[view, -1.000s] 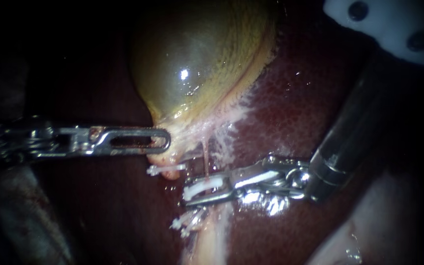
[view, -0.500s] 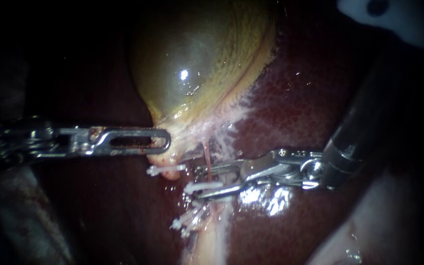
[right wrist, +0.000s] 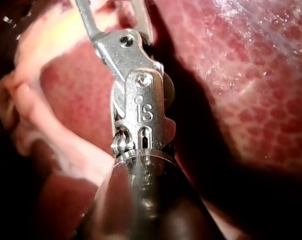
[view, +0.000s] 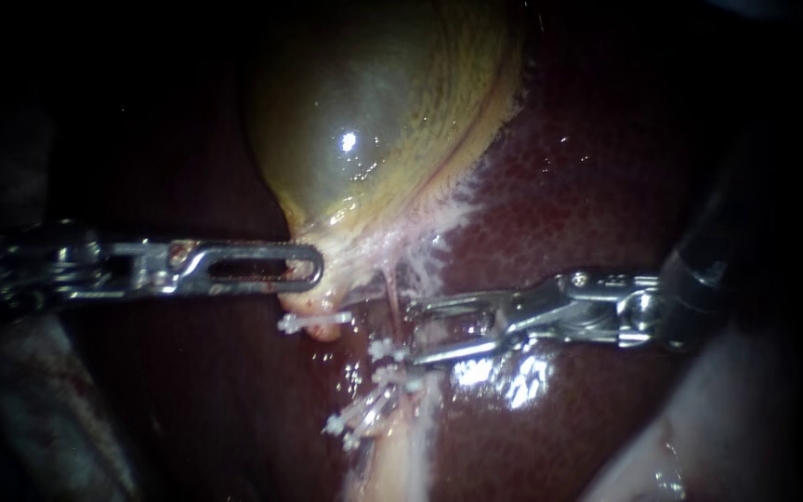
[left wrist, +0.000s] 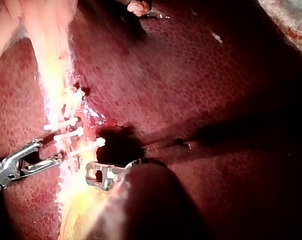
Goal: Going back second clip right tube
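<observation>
At left centre, the left instrument (view: 313, 268) is held level, its jaws clamped on the gallbladder's (view: 374, 121) lower edge. Below centre, a white clip (view: 388, 350) is seen across the right tube (view: 389, 290). Just right of it, the right instrument's (view: 414, 330) jaws are held apart, empty.

Silver riveted right instrument (view: 415, 330), dark shaft (view: 699, 279)

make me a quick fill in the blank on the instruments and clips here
The right instrument has its jaws ____, holding nothing.
The white clips sit on the thin pink ____ beside those jaws.
The left instrument grips the neck of the yellow-green ____.
Missing words: open; tube; gallbladder.
</observation>
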`<action>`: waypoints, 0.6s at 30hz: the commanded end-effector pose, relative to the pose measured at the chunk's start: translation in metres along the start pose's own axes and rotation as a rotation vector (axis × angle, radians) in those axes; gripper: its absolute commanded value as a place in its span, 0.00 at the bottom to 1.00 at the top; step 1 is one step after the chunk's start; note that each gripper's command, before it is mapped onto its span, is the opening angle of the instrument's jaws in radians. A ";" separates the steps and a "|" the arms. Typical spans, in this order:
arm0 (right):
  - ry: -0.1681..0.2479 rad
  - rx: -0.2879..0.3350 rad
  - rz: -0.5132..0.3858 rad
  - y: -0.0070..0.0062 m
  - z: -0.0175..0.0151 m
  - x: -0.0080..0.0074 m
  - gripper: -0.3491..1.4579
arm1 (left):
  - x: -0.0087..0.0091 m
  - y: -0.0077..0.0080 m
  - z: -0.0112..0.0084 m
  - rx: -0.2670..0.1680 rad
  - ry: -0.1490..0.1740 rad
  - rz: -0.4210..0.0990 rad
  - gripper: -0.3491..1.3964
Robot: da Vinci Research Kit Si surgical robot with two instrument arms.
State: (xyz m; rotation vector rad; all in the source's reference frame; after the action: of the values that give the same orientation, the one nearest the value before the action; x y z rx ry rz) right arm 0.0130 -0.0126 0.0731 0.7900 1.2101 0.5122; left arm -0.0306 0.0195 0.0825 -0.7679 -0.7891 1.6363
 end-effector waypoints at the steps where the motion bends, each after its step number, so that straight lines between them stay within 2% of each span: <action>1: 0.002 -0.002 -0.014 -0.0002 -0.0005 0.0002 0.42 | 0.0000 0.0000 0.0000 0.000 0.000 0.000 0.00; 9: -0.002 -0.015 -0.087 -0.0009 -0.0026 0.0004 0.42 | 0.0000 0.0000 0.0001 0.000 0.000 0.000 0.00; 18: -0.008 -0.049 -0.251 -0.0021 -0.0056 0.0002 0.44 | 0.0000 0.0000 0.0001 0.001 0.000 0.000 0.00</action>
State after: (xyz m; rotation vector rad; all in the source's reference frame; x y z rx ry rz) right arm 0.0073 -0.0124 0.0703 0.5724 1.2655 0.3301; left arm -0.0307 0.0195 0.0825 -0.7676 -0.7884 1.6360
